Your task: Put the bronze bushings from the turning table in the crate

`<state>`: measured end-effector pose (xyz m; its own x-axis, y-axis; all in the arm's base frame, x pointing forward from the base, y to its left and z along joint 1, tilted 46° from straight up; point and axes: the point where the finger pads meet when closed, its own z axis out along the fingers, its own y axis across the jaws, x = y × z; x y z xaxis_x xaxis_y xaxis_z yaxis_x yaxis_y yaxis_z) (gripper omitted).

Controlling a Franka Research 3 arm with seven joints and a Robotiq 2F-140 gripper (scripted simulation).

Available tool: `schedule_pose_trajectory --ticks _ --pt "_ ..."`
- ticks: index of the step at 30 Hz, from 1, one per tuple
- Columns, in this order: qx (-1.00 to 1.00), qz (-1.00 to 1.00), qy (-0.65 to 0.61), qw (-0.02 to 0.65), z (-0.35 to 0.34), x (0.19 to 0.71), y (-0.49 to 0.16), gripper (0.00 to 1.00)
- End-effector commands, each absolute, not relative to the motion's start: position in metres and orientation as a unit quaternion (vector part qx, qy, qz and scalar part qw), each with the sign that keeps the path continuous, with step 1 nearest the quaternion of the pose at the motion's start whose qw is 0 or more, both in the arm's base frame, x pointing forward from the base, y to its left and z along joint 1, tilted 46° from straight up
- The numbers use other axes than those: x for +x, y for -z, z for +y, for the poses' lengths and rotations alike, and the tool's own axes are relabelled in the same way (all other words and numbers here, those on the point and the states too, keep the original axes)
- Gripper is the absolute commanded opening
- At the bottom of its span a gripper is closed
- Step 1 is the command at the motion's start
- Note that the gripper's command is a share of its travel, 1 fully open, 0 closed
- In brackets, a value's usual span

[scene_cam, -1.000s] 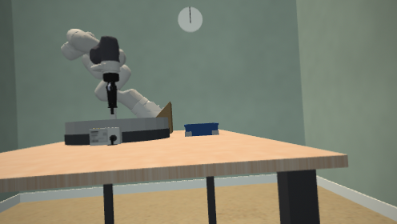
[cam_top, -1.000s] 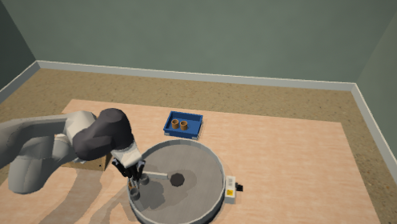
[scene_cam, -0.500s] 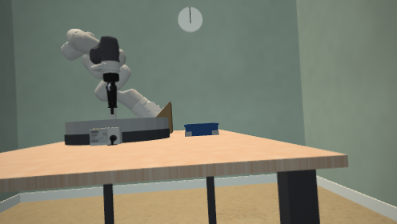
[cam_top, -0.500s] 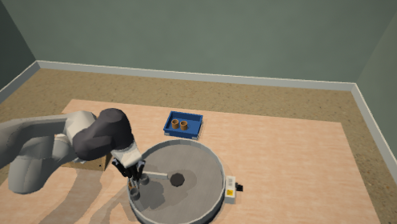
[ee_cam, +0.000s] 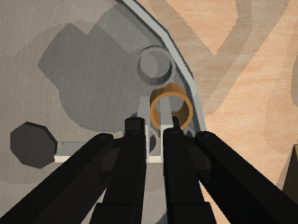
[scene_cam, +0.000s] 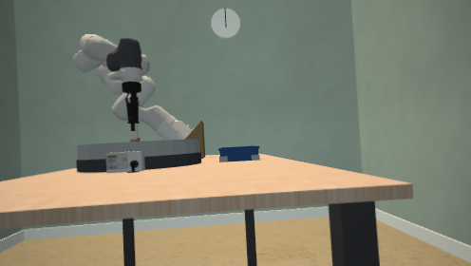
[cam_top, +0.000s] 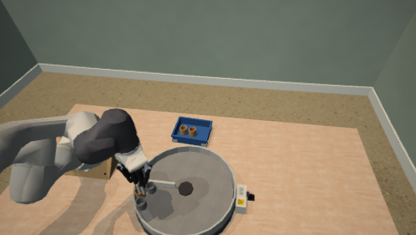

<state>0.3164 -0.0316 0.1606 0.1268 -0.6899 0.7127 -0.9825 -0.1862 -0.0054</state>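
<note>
Gripper downward over turning table

I now see my claw slightly higher above the turning table's arm-side edge, and a bronze bushing now shows above the turning table's rim.
</note>
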Motion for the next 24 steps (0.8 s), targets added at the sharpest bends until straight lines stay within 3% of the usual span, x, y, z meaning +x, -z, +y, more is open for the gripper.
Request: schedule_pose_trajectory --ticks 1,24 --pt "0.710 -0.588 -0.295 0.250 -0.021 0.311 -0.173 0.00" --pt "0.710 -0.588 -0.295 0.250 0.001 0.307 -0.195 0.00"
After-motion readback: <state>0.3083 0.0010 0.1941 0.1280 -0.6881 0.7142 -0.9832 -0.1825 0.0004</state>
